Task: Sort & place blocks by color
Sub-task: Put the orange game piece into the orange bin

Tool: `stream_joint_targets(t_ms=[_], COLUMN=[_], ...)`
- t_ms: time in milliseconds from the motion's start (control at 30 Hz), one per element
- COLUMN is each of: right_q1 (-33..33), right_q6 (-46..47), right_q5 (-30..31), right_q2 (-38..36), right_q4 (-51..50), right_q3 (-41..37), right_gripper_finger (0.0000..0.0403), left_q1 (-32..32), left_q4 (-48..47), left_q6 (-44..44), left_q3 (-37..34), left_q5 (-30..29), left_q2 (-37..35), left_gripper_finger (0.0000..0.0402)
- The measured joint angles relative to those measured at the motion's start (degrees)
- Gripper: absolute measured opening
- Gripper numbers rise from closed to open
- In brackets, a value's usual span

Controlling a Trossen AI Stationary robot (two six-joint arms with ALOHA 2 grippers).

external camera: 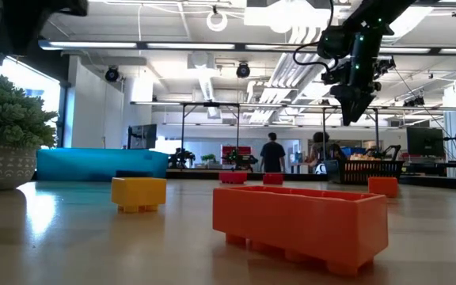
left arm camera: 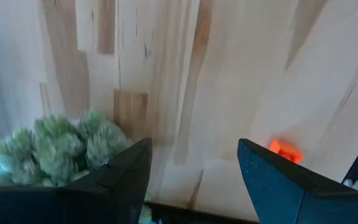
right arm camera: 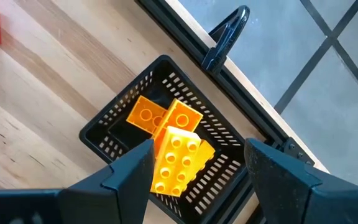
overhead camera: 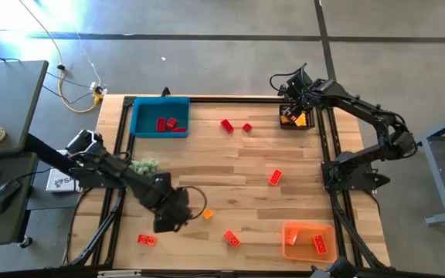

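Small studded blocks lie scattered on the wooden table: red ones (overhead camera: 227,125), (overhead camera: 275,177), (overhead camera: 232,239), (overhead camera: 147,240) and a small orange-yellow one (overhead camera: 207,214). My left gripper (overhead camera: 174,216) hovers open near the table's near left part, with the orange-yellow block (left arm camera: 284,150) just beside one finger and untouched. My right gripper (right arm camera: 197,165) hangs open above the black basket (overhead camera: 296,117) at the far right corner. A yellow block (right arm camera: 178,158) lies below it in the basket on orange-yellow blocks (right arm camera: 146,115). In the low view the right gripper (external camera: 355,103) stands clear above the basket (external camera: 366,170).
A blue bin (overhead camera: 159,117) at the far left holds red blocks. An orange bin (overhead camera: 309,239) at the near right holds two blocks. A green fuzzy clump (overhead camera: 144,164) lies by the left arm, close to the left gripper (left arm camera: 61,149). A black frame runs along the table's edges.
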Motion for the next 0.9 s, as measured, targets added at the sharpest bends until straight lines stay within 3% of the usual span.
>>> stream_joint_targets(t_ms=[333, 900], right_q1=[2.3, 9.9], right_q6=[6.3, 13.4], right_q5=[-2.6, -4.5], right_q2=[0.0, 0.0], right_q4=[-0.2, -0.4], right_q3=[0.0, 0.0], right_gripper_finger=[0.0236, 0.0236], left_q1=[-12.1, -25.8], left_q4=[10.0, 24.2], left_q6=[-5.1, -14.7], left_q3=[-11.0, -20.9], left_q5=[0.2, 1.2], left_q2=[-6.2, -6.7], left_gripper_finger=[0.0227, 0.0227])
